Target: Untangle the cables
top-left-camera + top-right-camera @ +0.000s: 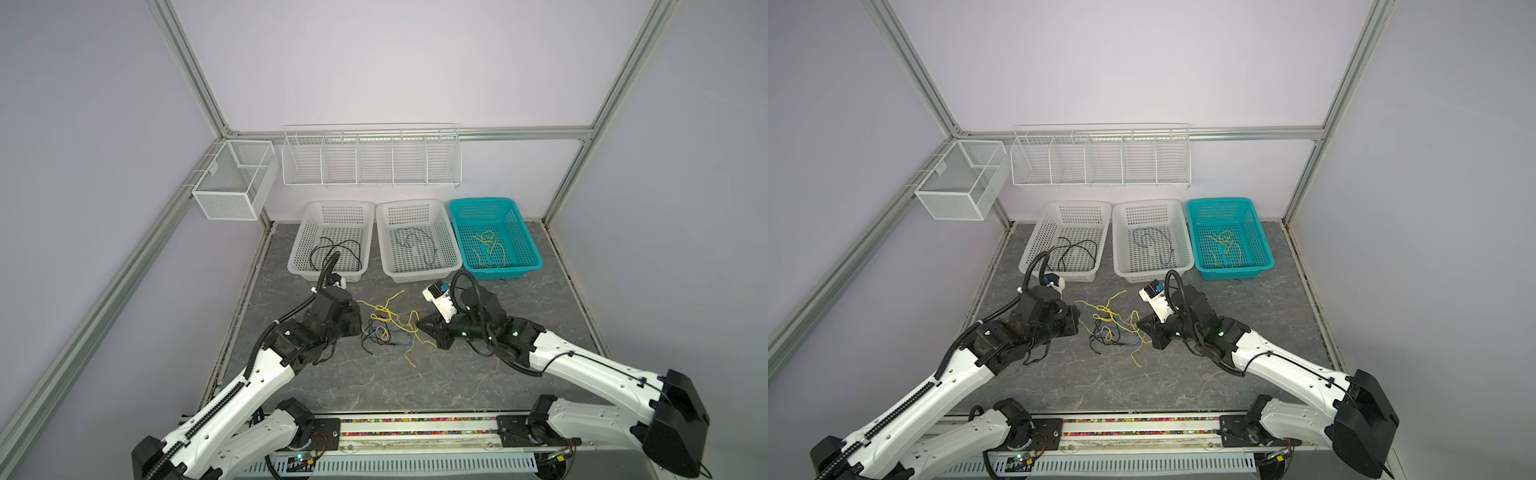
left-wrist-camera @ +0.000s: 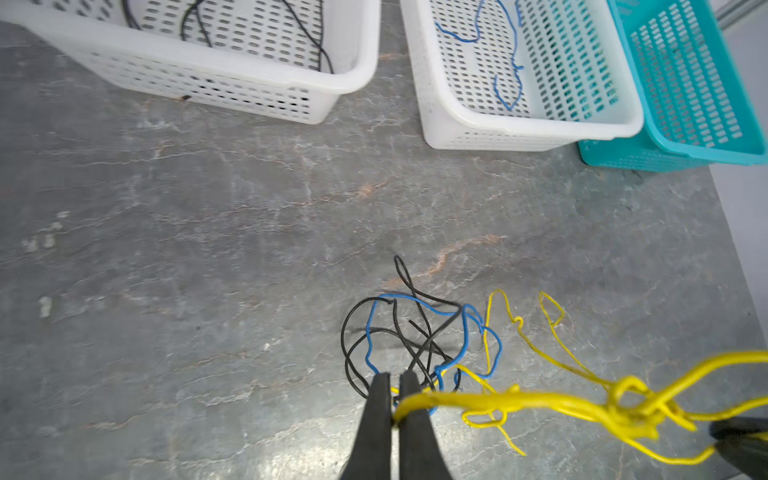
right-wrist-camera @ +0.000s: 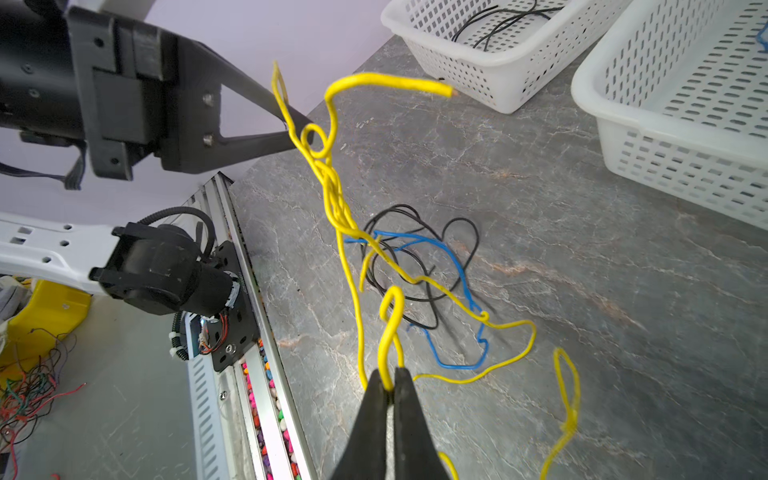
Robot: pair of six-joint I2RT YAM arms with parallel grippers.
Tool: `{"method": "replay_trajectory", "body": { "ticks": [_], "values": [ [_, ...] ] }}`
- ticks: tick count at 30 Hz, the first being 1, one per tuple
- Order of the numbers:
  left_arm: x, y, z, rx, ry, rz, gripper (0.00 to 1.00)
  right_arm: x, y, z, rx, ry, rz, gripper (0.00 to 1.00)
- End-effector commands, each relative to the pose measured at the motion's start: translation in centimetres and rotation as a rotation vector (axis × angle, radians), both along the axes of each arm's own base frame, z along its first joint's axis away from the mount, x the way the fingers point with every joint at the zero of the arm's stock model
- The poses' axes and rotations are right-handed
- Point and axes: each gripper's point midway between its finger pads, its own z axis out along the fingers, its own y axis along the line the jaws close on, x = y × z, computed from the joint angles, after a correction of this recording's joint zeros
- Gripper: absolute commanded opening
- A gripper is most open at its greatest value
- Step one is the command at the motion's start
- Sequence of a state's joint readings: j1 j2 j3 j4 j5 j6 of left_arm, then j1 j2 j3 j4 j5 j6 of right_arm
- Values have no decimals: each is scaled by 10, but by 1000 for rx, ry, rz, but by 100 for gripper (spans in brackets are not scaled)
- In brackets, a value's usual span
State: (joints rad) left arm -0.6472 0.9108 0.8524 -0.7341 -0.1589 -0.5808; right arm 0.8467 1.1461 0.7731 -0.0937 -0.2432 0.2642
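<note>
Cables (image 1: 388,328): yellow strand (image 2: 498,400) runs crosswise between left claw (image 2: 395,376) and right claw (image 3: 389,374).

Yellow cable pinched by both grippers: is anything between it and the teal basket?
Possibly. The yellow cable, shut in the left gripper and right gripper, hangs across the blue cable and black cable on the table; whether it threads them is unclear. Nothing else visible stands before the teal basket.

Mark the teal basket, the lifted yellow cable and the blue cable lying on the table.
teal basket (image 1: 503,272), in a top view, on its near wall.
yellow cable (image 2: 498,401), left wrist view, on the thick lifted stretch.
blue cable (image 3: 457,367), right wrist view, on the bend of its loop nearest the camera.
</note>
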Motion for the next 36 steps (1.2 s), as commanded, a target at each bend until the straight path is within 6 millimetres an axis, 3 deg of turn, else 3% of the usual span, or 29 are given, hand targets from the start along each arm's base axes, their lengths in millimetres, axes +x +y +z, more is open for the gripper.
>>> {"method": "replay_trajectory", "body": {
  "ticks": [1, 8, 15, 19, 27, 31, 36],
  "values": [
    [1, 38, 12, 71, -26, 109, 0, 5, -22, -4, -67, -31, -70, 7],
    [-2, 63, 14, 97, -26, 162, 0, 25, -46, -5, -91, -39, -201, 7],
    [1, 52, 11, 70, -13, 105, 0, 21, -44, 2, -37, -41, -178, 7],
    [3, 33, 17, 39, -15, 3, 0, 24, -50, 17, -12, -86, -209, 7],
    [16, 15, 23, 72, -59, -128, 0, 77, -127, 73, -168, -250, -686, 7],
    [17, 12, 17, 61, -90, -146, 0, 101, -149, 90, -202, -253, -814, 7],
    [12, 14, 17, 32, -149, -143, 0, 145, -175, 110, -185, -216, -933, 7]
  ]
}}
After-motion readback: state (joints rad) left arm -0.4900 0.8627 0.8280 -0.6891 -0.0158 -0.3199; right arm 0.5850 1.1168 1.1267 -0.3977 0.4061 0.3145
